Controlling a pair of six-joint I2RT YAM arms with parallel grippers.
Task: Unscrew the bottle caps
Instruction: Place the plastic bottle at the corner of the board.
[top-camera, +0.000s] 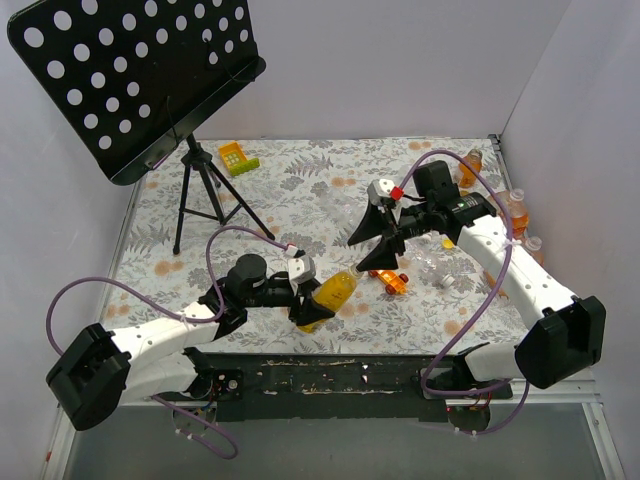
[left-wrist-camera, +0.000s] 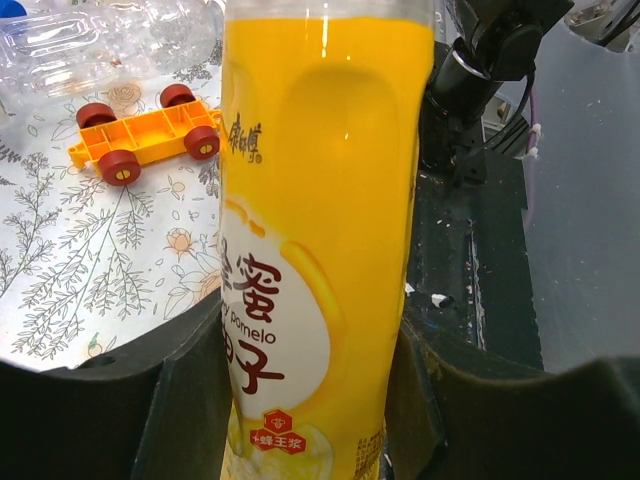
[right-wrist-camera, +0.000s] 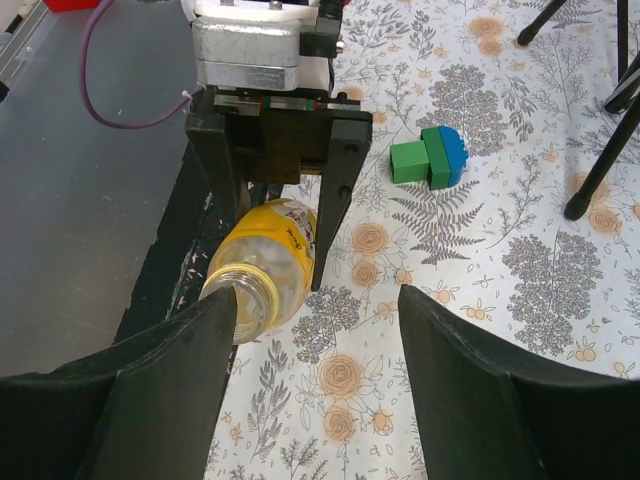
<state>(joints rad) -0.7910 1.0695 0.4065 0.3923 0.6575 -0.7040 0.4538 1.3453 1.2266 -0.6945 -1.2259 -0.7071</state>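
Note:
My left gripper is shut on a yellow drink bottle and holds it tilted over the table's near edge. The bottle fills the left wrist view between the fingers. In the right wrist view the bottle points its open mouth at the camera, with a yellow ring and no cap on it. My right gripper is open and empty just past the mouth, its left finger beside it. Capped orange bottles stand at the right wall. A small white piece, maybe a cap, lies on the cloth.
An orange toy car lies between the grippers, also in the left wrist view. A green-and-blue block lies beyond the left gripper. A music stand stands at the back left, a yellow-green toy behind it. Clear empty bottles lie nearby.

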